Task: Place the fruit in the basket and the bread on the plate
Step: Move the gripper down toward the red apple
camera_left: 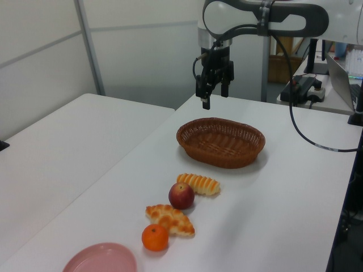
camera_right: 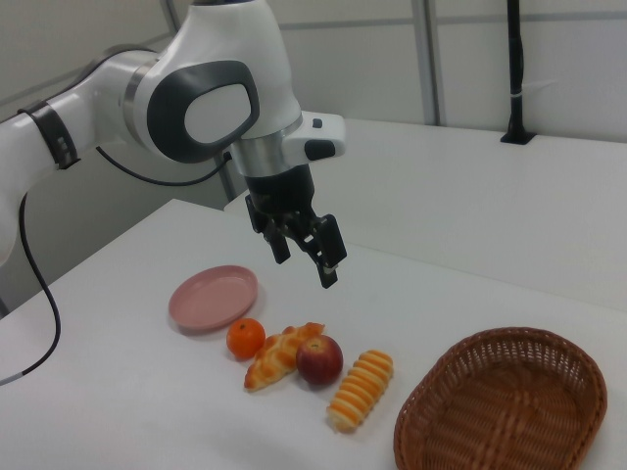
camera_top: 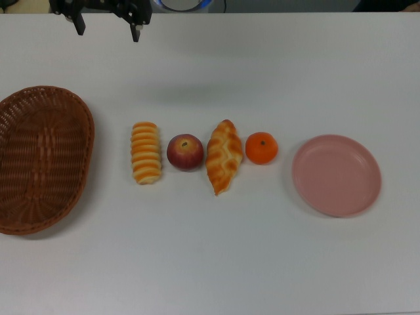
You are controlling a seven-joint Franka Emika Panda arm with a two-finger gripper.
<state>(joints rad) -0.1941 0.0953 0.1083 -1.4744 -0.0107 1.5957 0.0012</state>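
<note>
Hovering with pincer spread apart, gripping nothing; lying mid-surface in a row: roll, apple, twisted loaf, tangerine.

Between wicker basket and pink plate lie ridged roll, apple, twisted loaf, tangerine.

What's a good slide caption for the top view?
Ridged roll, apple, twisted loaf and tangerine lined up between empty wicker basket and pink plate, open pincer above.
</note>
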